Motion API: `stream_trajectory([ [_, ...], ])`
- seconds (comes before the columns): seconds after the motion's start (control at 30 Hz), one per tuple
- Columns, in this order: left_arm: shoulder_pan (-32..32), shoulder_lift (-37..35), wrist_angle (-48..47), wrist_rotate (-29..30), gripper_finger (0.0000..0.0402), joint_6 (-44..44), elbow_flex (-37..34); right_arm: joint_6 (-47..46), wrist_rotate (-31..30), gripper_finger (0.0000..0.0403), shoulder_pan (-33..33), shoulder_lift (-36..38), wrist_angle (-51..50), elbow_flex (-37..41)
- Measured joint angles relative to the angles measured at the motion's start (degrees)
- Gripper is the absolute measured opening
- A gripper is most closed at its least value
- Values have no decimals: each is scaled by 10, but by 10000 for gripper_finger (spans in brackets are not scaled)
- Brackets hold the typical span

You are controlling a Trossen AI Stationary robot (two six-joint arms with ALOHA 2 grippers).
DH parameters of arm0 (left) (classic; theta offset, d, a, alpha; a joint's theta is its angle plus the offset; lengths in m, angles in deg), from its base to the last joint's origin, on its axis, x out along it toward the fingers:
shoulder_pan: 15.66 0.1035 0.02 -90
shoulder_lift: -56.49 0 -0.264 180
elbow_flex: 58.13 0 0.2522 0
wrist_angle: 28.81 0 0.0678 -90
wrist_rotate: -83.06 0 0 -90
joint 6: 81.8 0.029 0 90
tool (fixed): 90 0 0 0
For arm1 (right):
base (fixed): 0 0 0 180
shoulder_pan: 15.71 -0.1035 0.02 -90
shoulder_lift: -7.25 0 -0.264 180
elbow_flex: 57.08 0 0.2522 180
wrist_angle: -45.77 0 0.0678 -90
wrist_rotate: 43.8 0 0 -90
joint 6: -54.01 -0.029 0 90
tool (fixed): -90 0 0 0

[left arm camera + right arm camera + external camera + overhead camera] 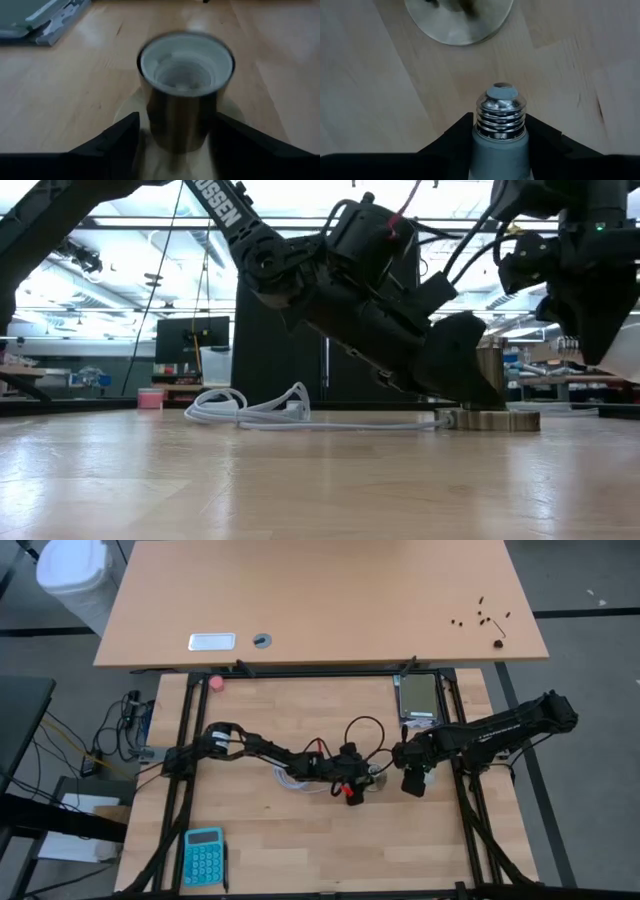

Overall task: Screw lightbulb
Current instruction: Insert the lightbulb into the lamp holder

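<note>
Your right tool [496,137] is clenched on the lightbulb [500,120], gripping its pale neck, silvery threads pointing left. The bulb looks light, smooth and probably fragile, so hold the neck firmly and leave the threads clear. Just left of it, your left tool [172,140] straddles the upright metal socket [185,85], fingers set loosely either side. A white cord [250,412] trails left; a teal calculator [203,856] lies at the near-left corner.
</note>
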State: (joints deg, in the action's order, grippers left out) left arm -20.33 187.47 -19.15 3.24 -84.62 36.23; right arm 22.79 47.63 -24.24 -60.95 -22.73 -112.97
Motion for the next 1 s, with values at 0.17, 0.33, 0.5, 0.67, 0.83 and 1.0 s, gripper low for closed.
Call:
stream_trajectory([
  [0.17,1,-22,-15,0,291,22,-1,10,-3,150,1,5,1,-2],
  [0.33,2,-32,-20,0,316,39,0,9,-18,150,2,24,3,-2],
  [0.5,2,-53,-66,1,321,40,1,-3,-19,151,2,53,31,-2],
  [0.67,2,-82,-100,8,321,43,-2,-8,0,151,2,57,115,-2],
  [0.83,-2,-118,-107,25,321,58,-45,-33,53,151,11,57,170,-2],
  [1.0,-14,-155,-19,60,321,92,-112,-99,123,151,53,55,174,-2],
])
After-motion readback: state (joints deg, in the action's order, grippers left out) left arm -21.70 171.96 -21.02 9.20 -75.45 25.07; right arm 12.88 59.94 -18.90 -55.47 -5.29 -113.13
